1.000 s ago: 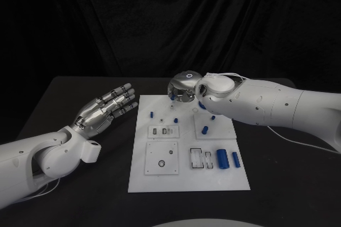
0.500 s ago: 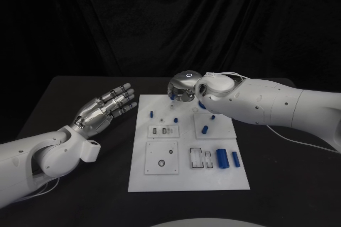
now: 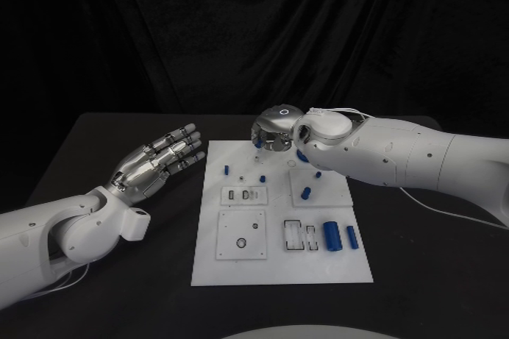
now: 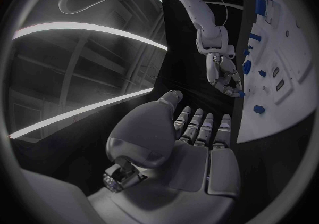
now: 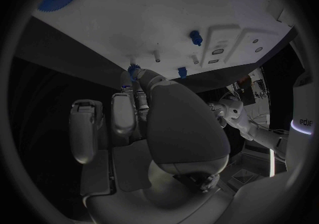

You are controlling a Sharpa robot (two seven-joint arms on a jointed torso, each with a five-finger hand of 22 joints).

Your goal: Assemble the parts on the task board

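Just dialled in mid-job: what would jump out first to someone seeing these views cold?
The white task board in the middle of the black table, dotted with small blue parts, such as the blue cylinder near its right edge. The right hand is bent down over the board's far edge, pinching a small blue part at its fingertips. The left hand hangs flat beside the board's left edge, fingers spread, holding nothing.

My right hand point(image 3: 273, 135) blocks task board point(image 3: 281, 269) at 12 o'clock; blue parts point(image 3: 340, 237) obstruct 4 o'clock; 9 o'clock table point(image 3: 127, 280) passable.
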